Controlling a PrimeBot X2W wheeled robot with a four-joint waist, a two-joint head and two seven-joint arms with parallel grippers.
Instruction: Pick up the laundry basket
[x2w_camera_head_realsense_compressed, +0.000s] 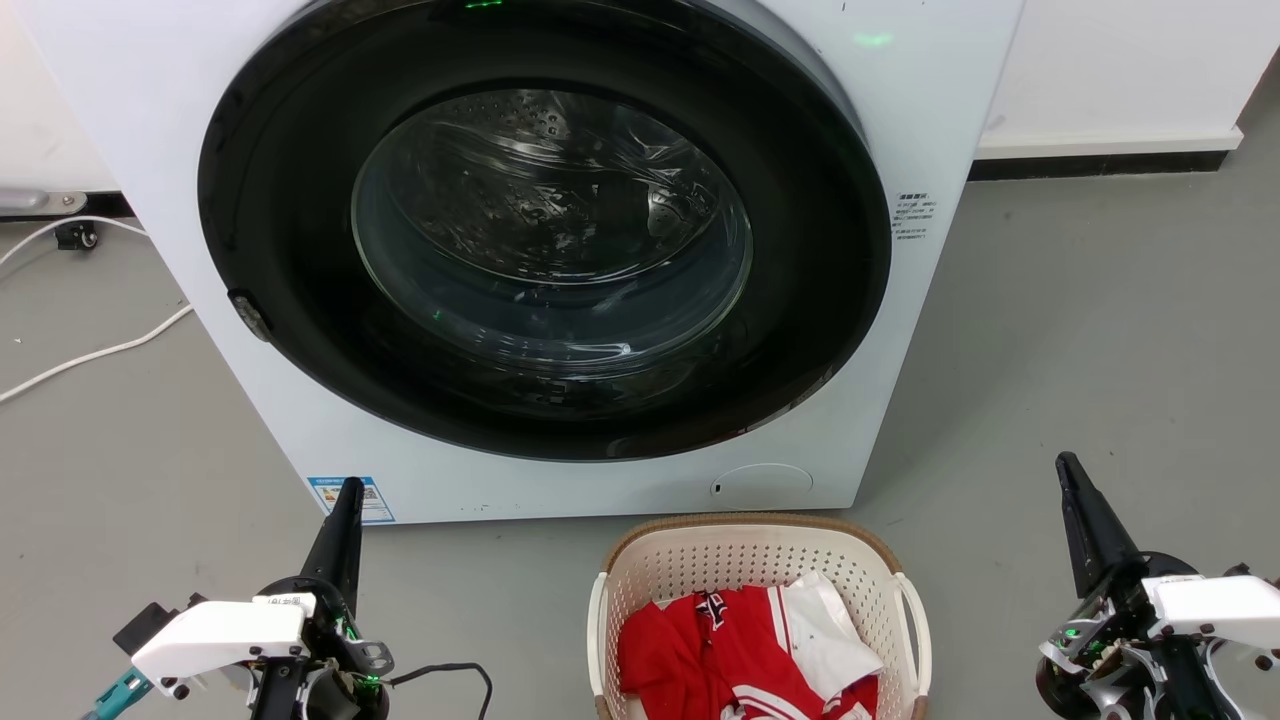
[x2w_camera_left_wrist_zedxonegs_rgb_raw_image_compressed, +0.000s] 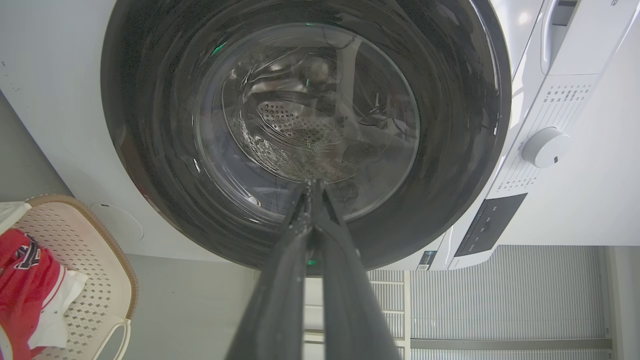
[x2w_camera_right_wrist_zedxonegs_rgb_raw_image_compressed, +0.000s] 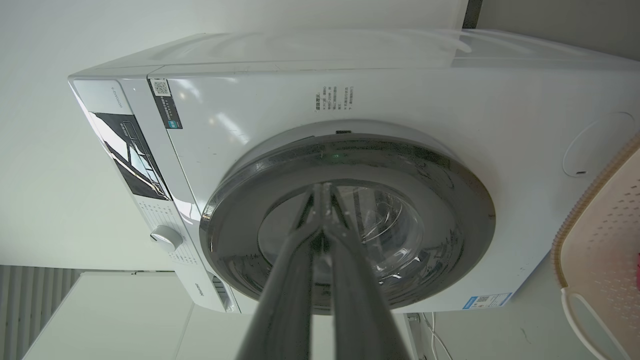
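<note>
White cable (x2w_camera_head_realsense_compressed: 95, 352) is seen on the grey floor (x2w_camera_head_realsense_compressed: 1100, 330) at far left.

Left gripper (x2w_camera_head_realsense_compressed: 348, 495) is held at lower left, fingers pressed together along their length, tips meeting. Nothing is held or touched. Seen from its wrist camera, it is pointed at the glass of the round dark door (x2w_camera_head_realsense_compressed: 550, 230).

Washing machine (x2w_camera_head_realsense_compressed: 920, 90), white, is centred behind both grippers.

The laundry basket (x2w_camera_head_realsense_compressed: 750, 560) is set on the floor just in front of the machine's lower front, right of centre and between the two grippers. It is well apart from both. Its brown rim (x2w_camera_head_realsense_compressed: 750, 520) faces the machine, and a white loop handle (x2w_camera_head_realsense_compressed: 915, 620) is seen on each side. Red and white clothes (x2w_camera_head_realsense_compressed: 740, 650) are piled inside. The near end is cut off by the bottom edge of the head view.

Right gripper (x2w_camera_head_realsense_compressed: 1066, 465) is held at lower right, fingers likewise closed tip to tip, empty, in contact with nothing. From its wrist camera, it is also aimed at the door, with the basket at the view's right edge.
</note>
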